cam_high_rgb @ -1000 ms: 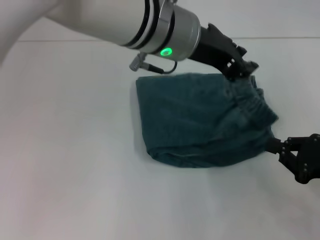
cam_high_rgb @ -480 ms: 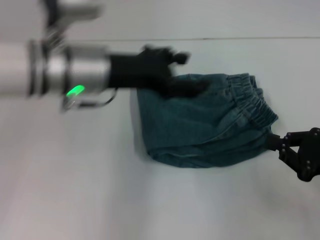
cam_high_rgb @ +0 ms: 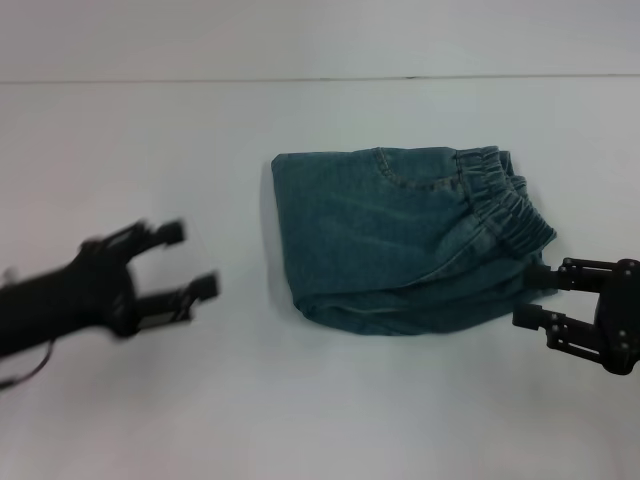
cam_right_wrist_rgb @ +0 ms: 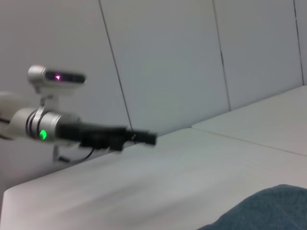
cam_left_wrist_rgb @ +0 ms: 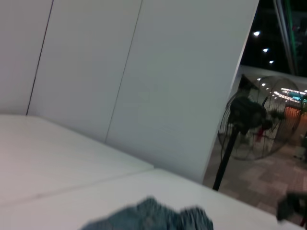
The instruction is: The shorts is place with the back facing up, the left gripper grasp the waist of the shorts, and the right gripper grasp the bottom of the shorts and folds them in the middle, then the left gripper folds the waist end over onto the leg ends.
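The blue-green denim shorts [cam_high_rgb: 390, 235] lie folded on the white table [cam_high_rgb: 320, 400], with the ruched waist [cam_high_rgb: 502, 198] on top at the right and the fold at the left. The leg ends [cam_high_rgb: 470, 305] peek out beneath it along the near right edge. My left gripper [cam_high_rgb: 188, 260] hangs open and empty well to the left of the shorts, blurred by motion. At the shorts' near right corner my right gripper [cam_high_rgb: 530, 294] is open, its upper fingertip just beside the cloth. The right wrist view shows the left gripper [cam_right_wrist_rgb: 139, 138] and a corner of the shorts [cam_right_wrist_rgb: 268, 211].
The table's far edge [cam_high_rgb: 320, 78] meets a white panel wall. A floor fan [cam_left_wrist_rgb: 242, 129] stands beyond the table in the left wrist view, where the shorts [cam_left_wrist_rgb: 151, 218] show at the picture's edge.
The left arm let go of the waist and swung away from the shorts' far right corner to the left. The right gripper's fingers spread apart at the shorts' corner.
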You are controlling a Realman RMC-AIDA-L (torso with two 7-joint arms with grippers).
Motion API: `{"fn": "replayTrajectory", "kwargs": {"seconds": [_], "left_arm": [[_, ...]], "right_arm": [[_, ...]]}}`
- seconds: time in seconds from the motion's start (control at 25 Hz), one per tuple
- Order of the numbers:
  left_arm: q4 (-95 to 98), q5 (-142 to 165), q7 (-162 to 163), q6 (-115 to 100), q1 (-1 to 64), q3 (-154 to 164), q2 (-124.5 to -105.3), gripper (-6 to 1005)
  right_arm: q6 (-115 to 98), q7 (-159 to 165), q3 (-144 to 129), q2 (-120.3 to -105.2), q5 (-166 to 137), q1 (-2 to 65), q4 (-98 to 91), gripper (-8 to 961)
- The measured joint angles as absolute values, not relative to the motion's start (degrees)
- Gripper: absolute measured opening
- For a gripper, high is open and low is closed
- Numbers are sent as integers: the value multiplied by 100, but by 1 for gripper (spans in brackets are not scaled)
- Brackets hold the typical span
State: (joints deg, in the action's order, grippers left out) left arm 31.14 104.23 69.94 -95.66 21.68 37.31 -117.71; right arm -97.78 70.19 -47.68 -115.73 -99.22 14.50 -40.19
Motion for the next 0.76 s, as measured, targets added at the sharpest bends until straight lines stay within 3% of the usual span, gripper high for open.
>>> {"fn": "replayTrajectory", "kwargs": {"seconds": [0.12, 0.32, 0.48, 0.68, 0.76], "left_arm": [[3265, 10897, 6821, -9834, 1866, 3351, -11779, 937], [3439, 11384, 6726, -10002, 1556, 3069, -11797, 937], [3507, 11554, 6702, -10196, 1498, 2977, -11800, 937], [3541, 11702, 6780, -10373, 1541, 2901, -11766, 937], [3542, 11783, 6816, -10405, 1584, 2883, -11755, 937]], "right_arm": [[-9855, 7022, -4660, -11537, -10123, 1532, -4032, 484], [-9859, 7011, -4499, -11519, -10679, 1746, -4047, 618], [-9794, 6837, -4495, -11557, -10834, 1797, -4067, 725], [-9778, 6734, -4492, -11577, -11022, 1819, -4086, 945], [-9791, 6748, -4499, -11578, -11082, 1830, -4087, 945]]}}
